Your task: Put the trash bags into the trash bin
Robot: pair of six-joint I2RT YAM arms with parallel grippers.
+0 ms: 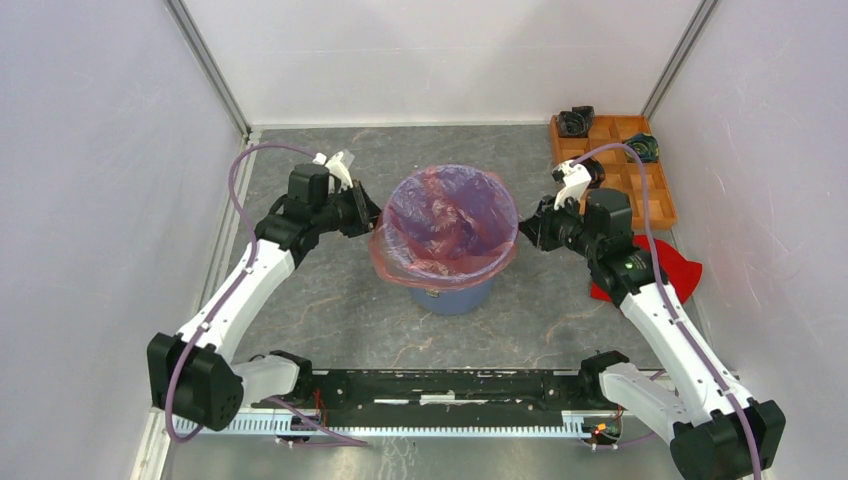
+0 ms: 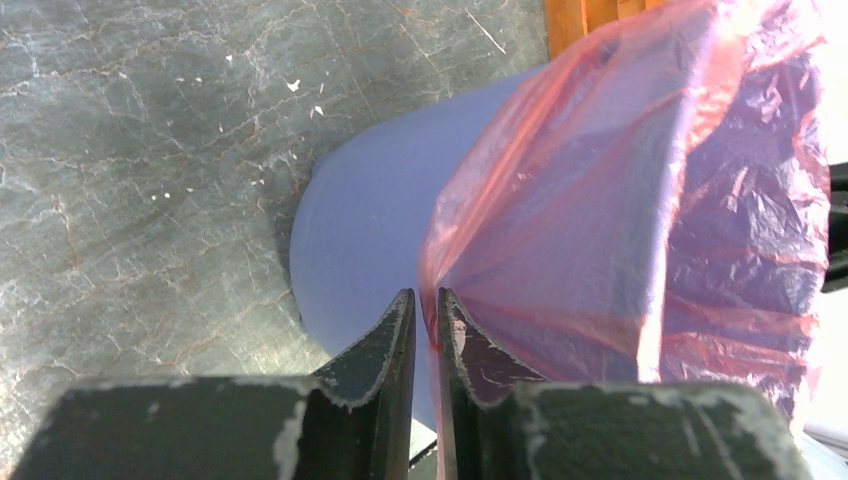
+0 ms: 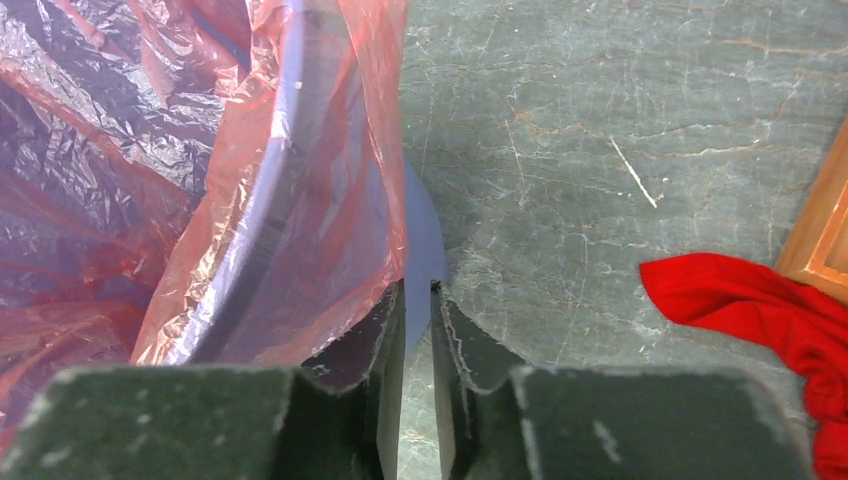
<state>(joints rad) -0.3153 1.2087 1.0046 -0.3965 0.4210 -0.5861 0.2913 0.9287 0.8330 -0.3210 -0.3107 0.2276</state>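
Note:
The blue bucket (image 1: 455,295) stands mid-table, lined with the translucent red-pink trash bag (image 1: 450,215), whose edge is folded out over the rim. My left gripper (image 1: 375,222) is at the bucket's left rim. In the left wrist view its jaws (image 2: 425,295) stand a thin slit apart with the bag's (image 2: 620,200) edge running down between them, beside the bucket wall (image 2: 370,220). My right gripper (image 1: 522,232) is at the right rim. In the right wrist view its jaws (image 3: 417,288) are a thin slit apart with nothing between; the bag (image 3: 150,150) hangs behind the left finger.
An orange compartmented tray (image 1: 640,185) with dark items sits at the back right. A solid red cloth (image 1: 675,270) lies on the table under my right arm and shows in the right wrist view (image 3: 760,300). White walls enclose the table.

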